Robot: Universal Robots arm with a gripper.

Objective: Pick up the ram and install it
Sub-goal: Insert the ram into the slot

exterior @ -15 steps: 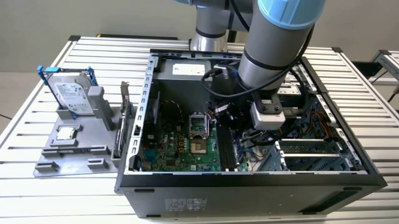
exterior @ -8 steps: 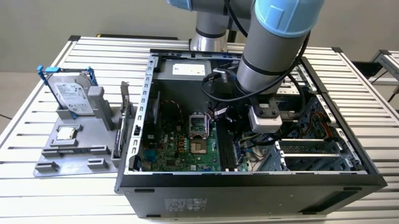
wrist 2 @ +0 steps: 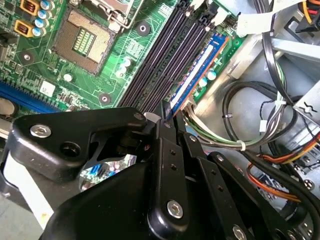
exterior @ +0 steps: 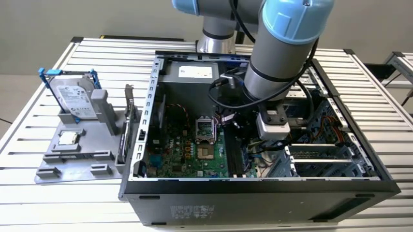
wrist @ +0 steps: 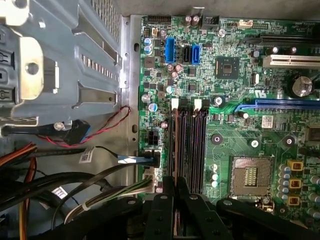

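The ram point(wrist 2: 199, 71) is a slim dark stick with a blue-white label. It stands on edge in the outermost of the black memory slots point(wrist: 190, 145) on the green motherboard point(exterior: 187, 154), inside the open computer case. My gripper point(wrist 2: 167, 116) reaches down into the case, and its black fingers point(wrist: 169, 192) are shut on the near end of the stick. In the first wrist view the ram point(wrist: 175, 150) shows edge-on, running away from the fingers along the slot. In the exterior view the gripper point(exterior: 266, 141) hangs beside the slots, near the case's drive bays.
Cable bundles point(wrist 2: 260, 125) crowd the space right beside the slots. The processor socket point(wrist: 249, 175) lies on their other side. On the table at the exterior view's left, a grey holder point(exterior: 77, 162) carries a hard drive in a blue frame point(exterior: 72, 99) and a bracketed card point(exterior: 130, 121).
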